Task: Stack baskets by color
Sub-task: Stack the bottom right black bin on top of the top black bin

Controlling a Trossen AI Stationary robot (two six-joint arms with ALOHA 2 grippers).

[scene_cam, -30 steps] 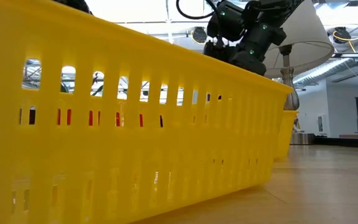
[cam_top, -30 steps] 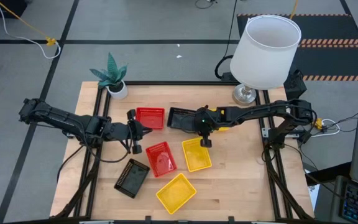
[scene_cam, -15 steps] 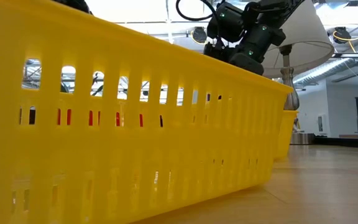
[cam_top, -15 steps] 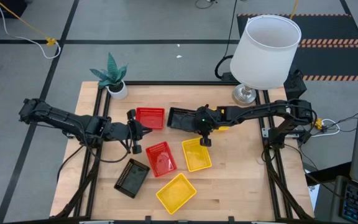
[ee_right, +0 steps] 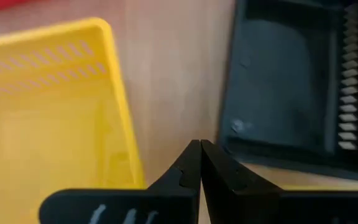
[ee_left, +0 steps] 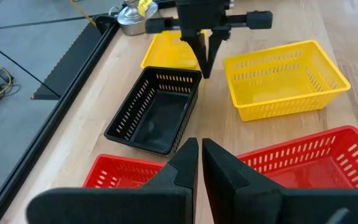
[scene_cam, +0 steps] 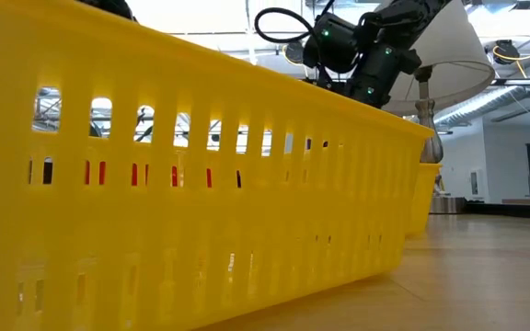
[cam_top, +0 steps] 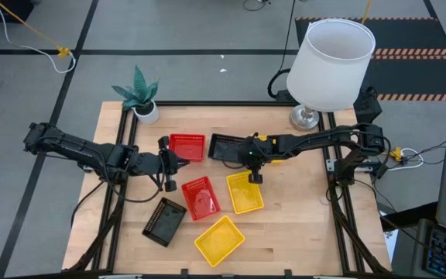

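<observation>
While closed and empty, the right tool [cam_top: 255, 175] hovers between baskets.

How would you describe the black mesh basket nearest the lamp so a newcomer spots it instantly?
Start at the white lampshade at the table's far right corner. Just left of its base lies the black plastic mesh basket, beside a red basket. The other black basket sits by the near edge.

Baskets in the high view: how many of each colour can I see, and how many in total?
Red baskets: 2
Black baskets: 2
Yellow baskets: 3, one of them partly hidden in the high view
Total: 7
</observation>
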